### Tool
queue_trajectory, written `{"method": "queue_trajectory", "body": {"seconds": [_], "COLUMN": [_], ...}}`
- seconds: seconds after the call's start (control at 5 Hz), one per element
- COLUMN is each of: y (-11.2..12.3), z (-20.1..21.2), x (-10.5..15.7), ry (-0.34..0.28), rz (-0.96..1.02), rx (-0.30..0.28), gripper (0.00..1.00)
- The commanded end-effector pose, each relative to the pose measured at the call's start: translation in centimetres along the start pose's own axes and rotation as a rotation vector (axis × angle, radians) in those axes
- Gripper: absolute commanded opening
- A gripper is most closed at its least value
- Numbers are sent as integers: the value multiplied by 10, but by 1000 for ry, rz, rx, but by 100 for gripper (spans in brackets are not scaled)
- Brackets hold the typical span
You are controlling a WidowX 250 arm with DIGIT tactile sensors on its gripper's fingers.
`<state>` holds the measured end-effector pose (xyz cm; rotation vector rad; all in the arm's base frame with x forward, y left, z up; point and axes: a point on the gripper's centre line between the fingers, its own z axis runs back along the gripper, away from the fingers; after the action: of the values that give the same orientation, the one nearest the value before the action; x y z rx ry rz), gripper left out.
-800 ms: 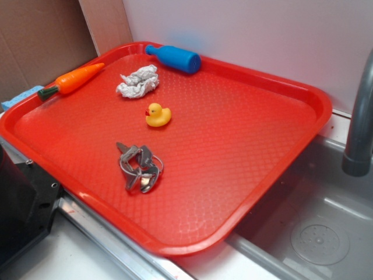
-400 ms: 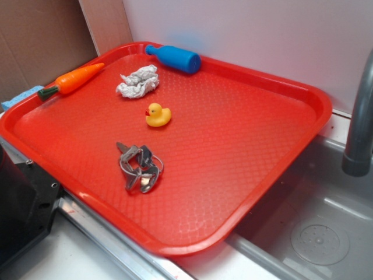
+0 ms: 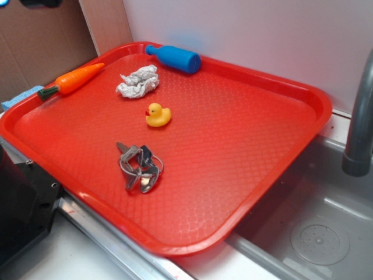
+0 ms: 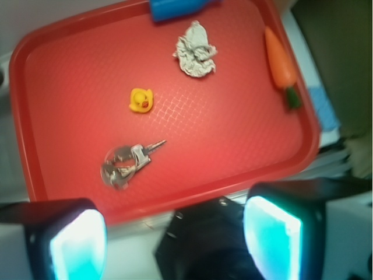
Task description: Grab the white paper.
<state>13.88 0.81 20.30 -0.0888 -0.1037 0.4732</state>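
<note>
- Toy carrot (image 3: 74,80): laid along the left rim of the red tray (image 3: 256,169) in the exterior view, well apart from the hand.
- White paper (image 3: 138,81): a crumpled wad found in the far-left part of the tray, between the carrot and the blue bottle (image 3: 175,58), near both but touching neither. It is untouched.
- Yellow duck (image 3: 157,115): seated just in front of the paper, clear of it.
- Bunch of keys (image 3: 140,165): placed nearer the front rim, well apart from the paper.
- Sink (image 3: 326,233) and grey faucet (image 3: 360,116): noted at the right, beside the tray.
- Progress: judged to be at the start. No grasp is made; the approach, descent and closing on the paper are all left.
- Hand (image 4: 175,239): seen in the wrist view and partly at the top left edge of the exterior view, fingers (image 4: 77,244) spread wide and empty, held high over the near rim of the tray, far from the paper (image 4: 196,49).
- View difference: the sink and faucet are shown only by the exterior view; the finger spacing only by the wrist view.
</note>
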Motion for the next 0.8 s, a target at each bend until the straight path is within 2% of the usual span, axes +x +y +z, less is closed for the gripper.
{"method": "queue_trajectory", "body": {"seconds": [0.0, 0.2, 0.6], "y": [15, 17, 21], "z": [-37, -61, -104], "x": [45, 70, 117], "ry": [-139, -194, -235], "rz": [370, 457, 536], "rx": [-24, 22, 60], "gripper": [100, 100, 100]}}
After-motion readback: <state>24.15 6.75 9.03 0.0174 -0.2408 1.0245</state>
